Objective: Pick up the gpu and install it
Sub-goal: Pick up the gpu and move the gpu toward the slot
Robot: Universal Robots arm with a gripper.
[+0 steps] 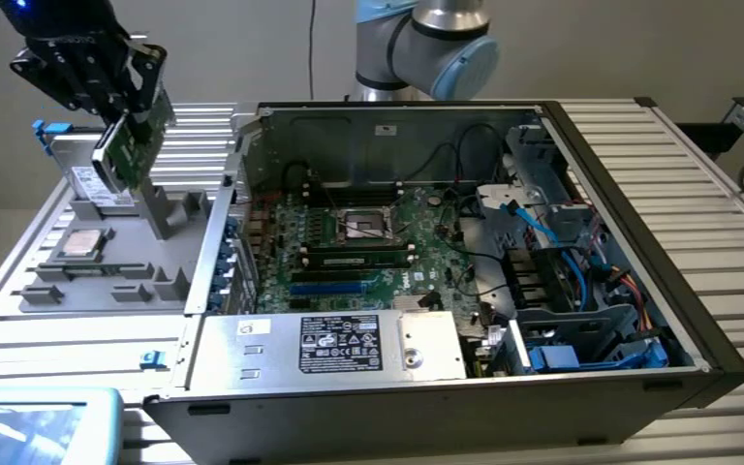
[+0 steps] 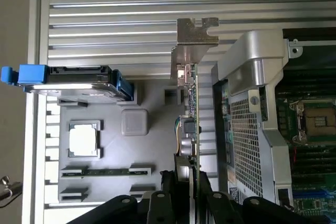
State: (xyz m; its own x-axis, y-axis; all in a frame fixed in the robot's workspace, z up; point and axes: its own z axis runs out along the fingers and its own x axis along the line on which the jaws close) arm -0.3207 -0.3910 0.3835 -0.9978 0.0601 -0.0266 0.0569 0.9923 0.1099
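Green circuit board is showing along the edge of the gpu [image 1: 121, 157] [image 2: 193, 109], which is hanging tilted in the air over the grey parts tray [image 1: 36, 325] [image 2: 152, 145], at the exterior view's left and outside the computer case [image 1: 604, 387]. Its silver metal bracket [image 2: 195, 34] is pointing away from the gripper [image 1: 133, 102] [image 2: 181, 188], whose black jaws are clamping the card from both faces at the opposite end. The card's lower edge is hanging near an upright grey stand [image 1: 162, 208] on the tray; whether they are touching I cannot tell.

A hard drive [image 1: 88, 180] [image 2: 68, 80] with blue tabs is standing on edge in the tray just beyond the card, a square processor chip [image 1: 81, 242] [image 2: 84, 140] is lying flat in its pocket, and a narrow dark memory stick [image 2: 105, 171] is sitting in a slot nearby.

At the exterior view's right, the case is lying open with its motherboard [image 1: 346, 242] [image 2: 310, 129] facing up and a power supply [image 1: 346, 344] sitting along the near side. Everything is resting on a slatted aluminium table [image 1: 721, 194] [image 2: 115, 19].
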